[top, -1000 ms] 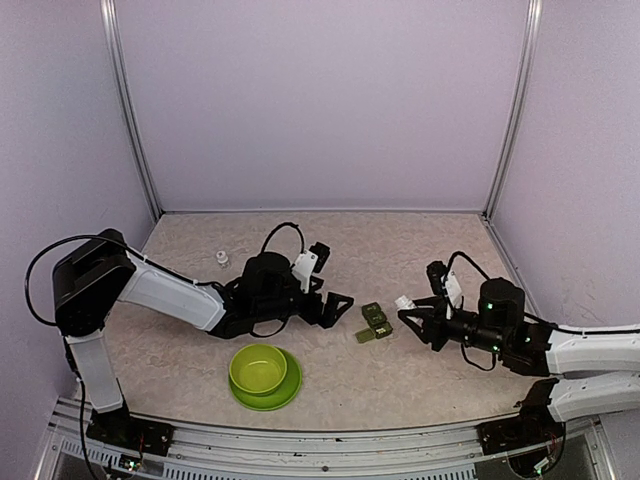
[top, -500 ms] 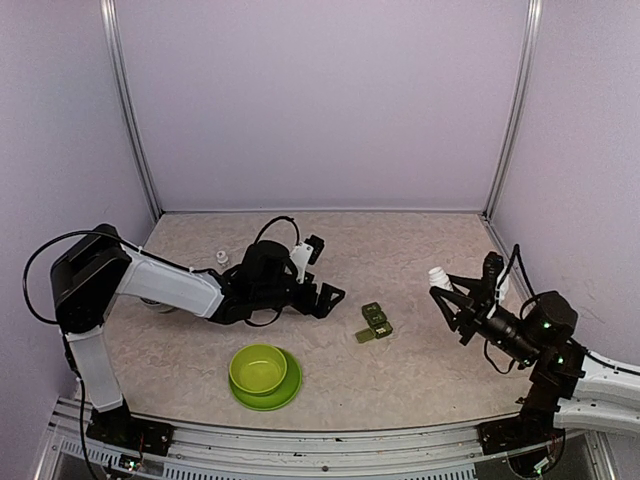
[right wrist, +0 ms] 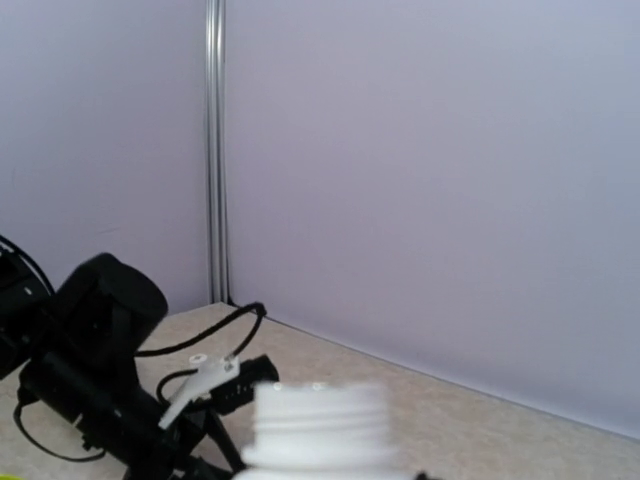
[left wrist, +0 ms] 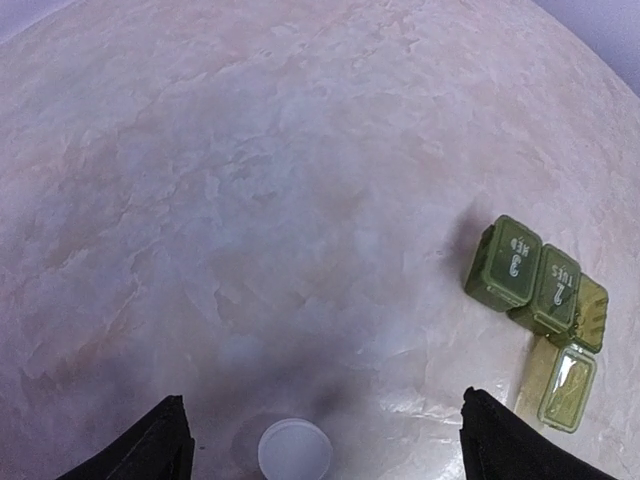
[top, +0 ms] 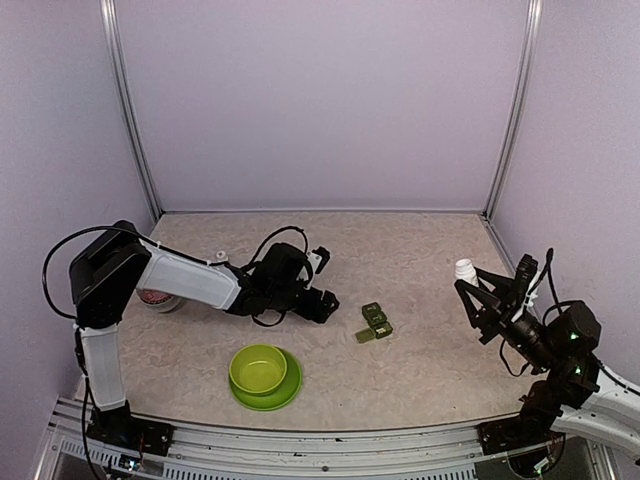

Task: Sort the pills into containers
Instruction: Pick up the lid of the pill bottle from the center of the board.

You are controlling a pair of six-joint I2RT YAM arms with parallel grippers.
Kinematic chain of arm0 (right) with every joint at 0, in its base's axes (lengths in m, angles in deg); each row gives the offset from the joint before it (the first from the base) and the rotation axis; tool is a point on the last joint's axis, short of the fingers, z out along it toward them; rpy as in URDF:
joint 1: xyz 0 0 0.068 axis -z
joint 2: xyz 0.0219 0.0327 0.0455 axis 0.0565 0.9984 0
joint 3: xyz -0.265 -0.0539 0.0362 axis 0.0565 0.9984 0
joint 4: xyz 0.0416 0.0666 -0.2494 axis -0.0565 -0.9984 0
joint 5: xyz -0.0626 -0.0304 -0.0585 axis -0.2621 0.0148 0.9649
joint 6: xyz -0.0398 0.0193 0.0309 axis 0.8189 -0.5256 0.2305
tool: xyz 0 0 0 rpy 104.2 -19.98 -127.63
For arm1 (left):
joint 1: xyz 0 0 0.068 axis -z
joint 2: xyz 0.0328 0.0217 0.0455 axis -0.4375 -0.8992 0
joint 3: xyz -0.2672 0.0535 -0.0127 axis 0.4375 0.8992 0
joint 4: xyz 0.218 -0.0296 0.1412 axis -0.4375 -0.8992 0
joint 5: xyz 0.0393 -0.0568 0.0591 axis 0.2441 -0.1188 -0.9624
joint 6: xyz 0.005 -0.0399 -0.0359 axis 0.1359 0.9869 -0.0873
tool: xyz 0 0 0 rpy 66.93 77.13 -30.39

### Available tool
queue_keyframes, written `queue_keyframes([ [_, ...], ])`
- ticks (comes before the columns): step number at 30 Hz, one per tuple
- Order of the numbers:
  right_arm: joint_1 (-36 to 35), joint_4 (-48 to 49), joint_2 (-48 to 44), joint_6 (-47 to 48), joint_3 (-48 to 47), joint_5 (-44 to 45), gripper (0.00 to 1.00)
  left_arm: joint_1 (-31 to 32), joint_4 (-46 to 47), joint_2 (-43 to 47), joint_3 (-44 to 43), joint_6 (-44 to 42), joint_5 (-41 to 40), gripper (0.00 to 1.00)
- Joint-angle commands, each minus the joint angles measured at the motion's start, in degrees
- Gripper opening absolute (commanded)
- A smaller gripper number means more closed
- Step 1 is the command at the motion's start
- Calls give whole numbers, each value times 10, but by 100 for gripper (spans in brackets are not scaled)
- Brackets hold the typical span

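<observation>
One bottle (top: 464, 268) higher, rightward; one pill box (top: 376, 321)

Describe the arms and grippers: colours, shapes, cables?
Both share white link shells and black joints. The left arm has a boxy black shoulder and looping black cables; the right arm trails black cable too. The left gripper and right gripper are black with two tapered fingers.

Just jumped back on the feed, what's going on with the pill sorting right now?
The right tool holds a white bottle lifted off the table at the far right. The left tool is open and low over the table, with a small white round cap lying between its fingers. The dark green pill box sits mid-table between the arms, untouched, with one end compartment's lid open and the other two shut.
</observation>
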Motion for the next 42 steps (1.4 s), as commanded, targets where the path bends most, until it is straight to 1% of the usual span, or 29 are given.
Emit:
queue_keyframes([
  [1,-6,-13,-22,6,1,7,0,-1,-53,-10,-14,10,-30,86],
  [7,-6,-13,-10,-1,2,6,0,12,-66,-13,4,11,-62,79],
  [12,-6,-15,-7,-5,1,2,0,17,-78,-26,-13,8,-64,74],
  [17,-6,-21,-19,-10,2,2,0,18,-96,-46,-36,8,-73,62],
  [22,-6,-22,-23,-11,5,4,0,22,-98,-56,-41,6,-80,61],
  [29,-6,-18,-14,-9,3,5,0,24,-97,-64,-46,5,-77,49],
  [33,-6,-16,-10,-8,4,5,0,27,-95,-66,-48,-1,-74,47],
  [41,-5,-16,-14,-9,6,4,0,29,-96,-65,-48,1,-65,26],
  [42,-6,-15,-13,-9,7,3,0,29,-96,-62,-47,0,-65,26],
])
